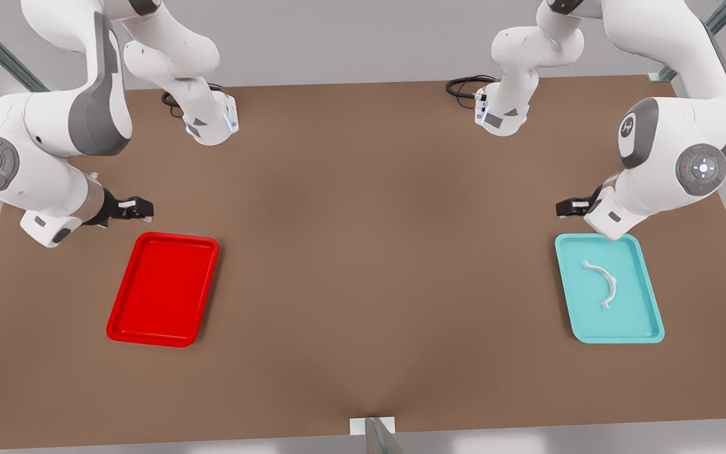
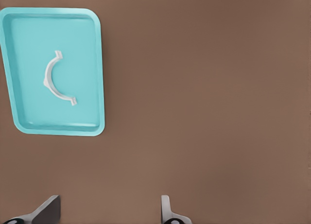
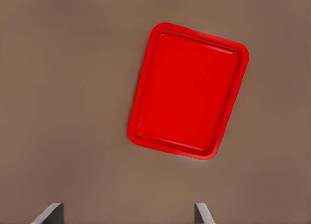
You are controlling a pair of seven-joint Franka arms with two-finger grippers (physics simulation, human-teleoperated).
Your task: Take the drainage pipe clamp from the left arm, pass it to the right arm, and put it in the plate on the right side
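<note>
The left gripper [image 1: 566,207], at the front view's right, is seen with its fingers [image 2: 166,208] spread apart and nothing between them. It hangs just above the upper edge of the teal tray [image 1: 651,318]. The drainage pipe clamp [image 1: 603,284] lies flat near the middle of that tray, just below the gripper in the front view, its long axis running from upper left to lower right there. This gripper is judged much the nearer.

The right gripper [image 1: 140,209], at the front view's left, is likewise held apart and empty, waiting just above the red plate [image 1: 125,327], well apart from the clamp.

One clamp, two trays and two grippers are counted.
</note>
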